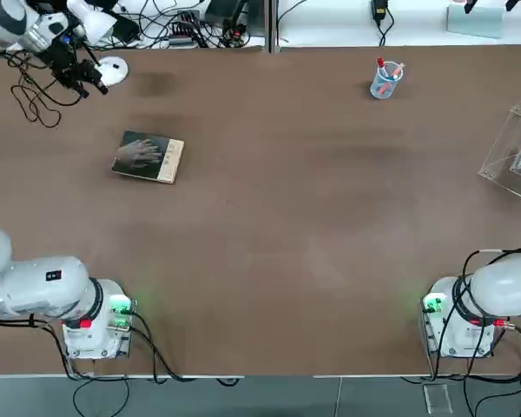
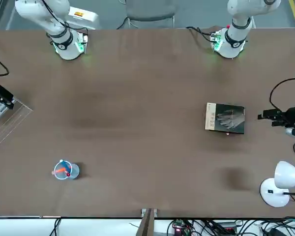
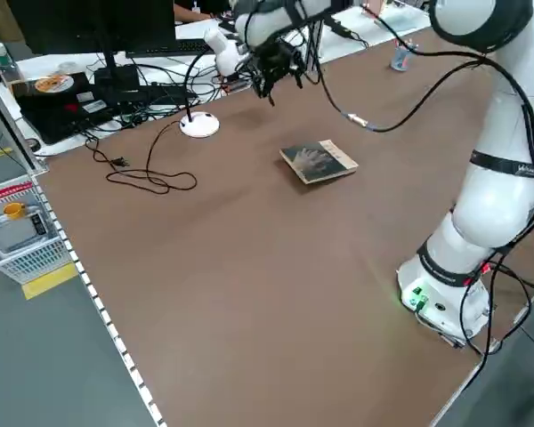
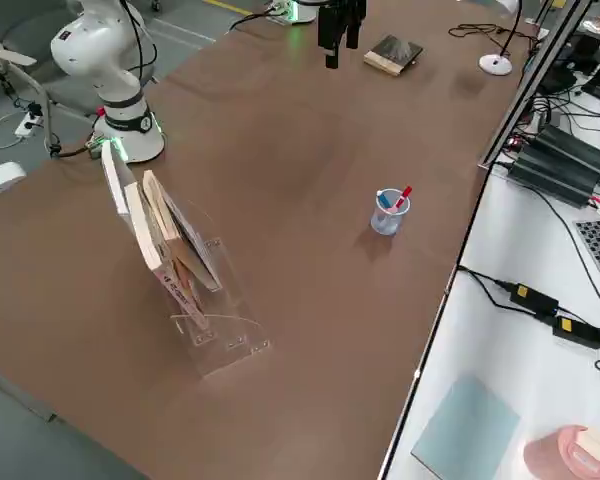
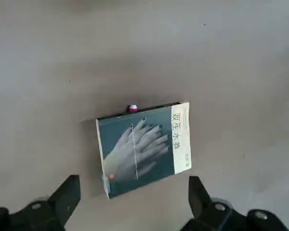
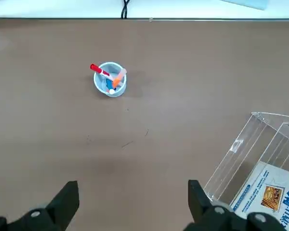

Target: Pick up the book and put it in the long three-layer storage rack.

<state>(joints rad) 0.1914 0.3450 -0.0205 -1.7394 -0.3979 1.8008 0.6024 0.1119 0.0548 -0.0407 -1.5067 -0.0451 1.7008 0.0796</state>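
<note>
**Left gripper above the book, ready for the approach**

Left gripper [image 5: 135,199] hangs in the air over the far left part of the table [image 1: 286,243], with its two fingers spread wide and nothing between them. It is not touching anything. In its wrist view the book [image 5: 142,148] lies flat just ahead of the fingers, cover up, with the tan strip on one side. In the top view the book [image 1: 148,157] sits on the left half of the table, a little nearer to the robot than the gripper [image 1: 80,76], and a white desk lamp [image 1: 111,69] stands just beside the gripper.

The long three-layer storage rack [image 1: 514,149] is at the right edge of the table, well apart from the book, and some books already lean inside it. A small clear cup of pens [image 1: 385,80] stands at the far side, between the two. The right gripper [image 6: 133,204] is also spread and empty, and it looks toward the rack.

I judge the step in hand is the reach toward the book. To do it well, the left gripper should come down centred over the book and turn so that the fingers cross its short width. Because the book is thin and flat, one finger probably must slip under an edge. The lamp and its cable should be avoided.
</note>
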